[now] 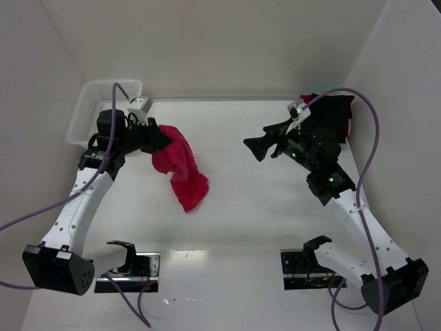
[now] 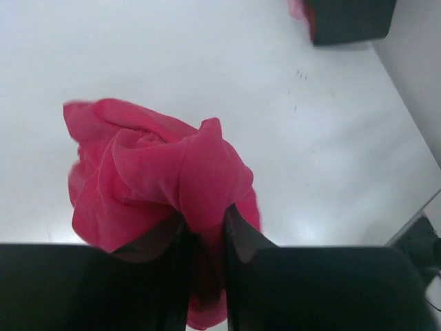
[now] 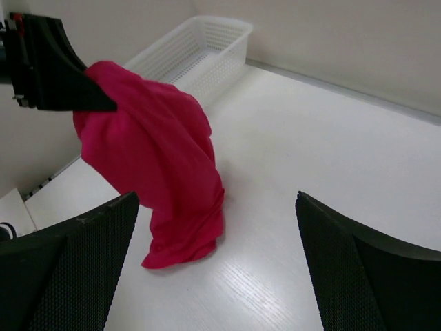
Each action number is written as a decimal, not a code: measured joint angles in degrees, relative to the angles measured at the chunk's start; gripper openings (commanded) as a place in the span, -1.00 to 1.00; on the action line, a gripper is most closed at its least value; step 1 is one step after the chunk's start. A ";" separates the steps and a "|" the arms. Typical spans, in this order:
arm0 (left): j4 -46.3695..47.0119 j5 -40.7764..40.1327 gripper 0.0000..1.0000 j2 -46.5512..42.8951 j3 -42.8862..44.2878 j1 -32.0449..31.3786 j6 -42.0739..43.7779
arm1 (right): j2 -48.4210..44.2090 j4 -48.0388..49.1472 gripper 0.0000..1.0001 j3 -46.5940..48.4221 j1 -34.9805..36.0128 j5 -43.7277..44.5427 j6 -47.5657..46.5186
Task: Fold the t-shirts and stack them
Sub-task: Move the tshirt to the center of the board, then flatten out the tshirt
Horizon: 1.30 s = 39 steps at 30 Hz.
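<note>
Top external: white walls surround a white table; crimson t-shirt touches it.

At far left a basket, shirt just right of it, second shirt seemingly far right.

Bright, even light; foreground seems soft.

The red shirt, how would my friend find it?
Start at the white table, left side, near the white basket at the back. The left arm's pincer pinches the red shirt by its top, and it hangs crumpled down to the tabletop. Most things around it are white or black.
</note>
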 measured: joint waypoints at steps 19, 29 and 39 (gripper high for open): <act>0.79 -12.41 0.98 17.79 11.34 -13.07 10.75 | 19.96 1.75 1.00 3.39 0.90 1.29 0.15; -5.81 -56.22 0.98 7.50 6.10 -11.74 -2.43 | 45.88 -3.41 1.00 24.09 11.23 4.85 -4.33; -8.39 -62.97 0.98 1.81 -0.33 -9.49 -11.23 | 64.19 -11.23 1.00 45.13 25.57 13.73 -8.57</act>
